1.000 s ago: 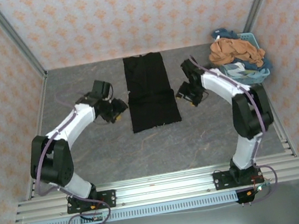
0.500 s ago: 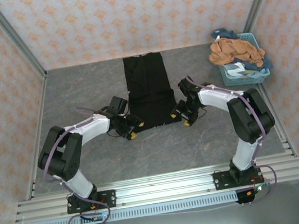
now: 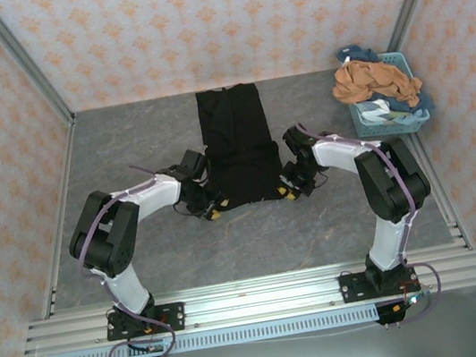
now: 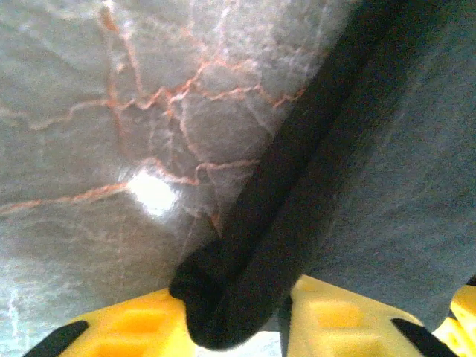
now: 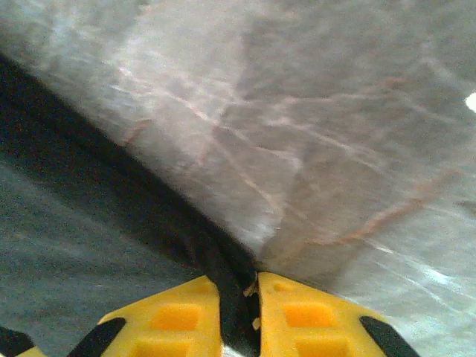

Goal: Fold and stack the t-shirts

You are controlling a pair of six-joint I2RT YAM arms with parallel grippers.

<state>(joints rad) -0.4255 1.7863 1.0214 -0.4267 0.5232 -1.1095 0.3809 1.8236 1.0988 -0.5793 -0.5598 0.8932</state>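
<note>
— While both arms bend in from the near rail, what's the left gripper [image 3: 212, 209] got?
— Near-left corner of the black t-shirt [image 3: 235, 143]; on the wrist cam its yellow fingers [image 4: 126, 331] are clamped w/ a rolled fold of hem bunched between them; marbled grey table [image 3: 124, 142] just beside.
— And the right gripper [image 3: 288, 192]?
— Same at the near-right corner; jaws nipped tight on a thin black edge, fingers [image 5: 312, 316] almost touching; cloth runs off left in that view, bare table to the right.
— Shirt itself?
— Flat, mid-table, folded to a long narrow strip running away from the arms; a crease crosses it approx. halfway, prob. a doubled layer, though it's too dark to be sure.
— Beyond that?
— Far-right corner: pale blue basket [image 3: 393, 128] w/ a rust-orange tee [image 3: 372, 78] heaped on top and a blue one [image 3: 416, 102] hanging under it; well apart from the black shirt.
</note>
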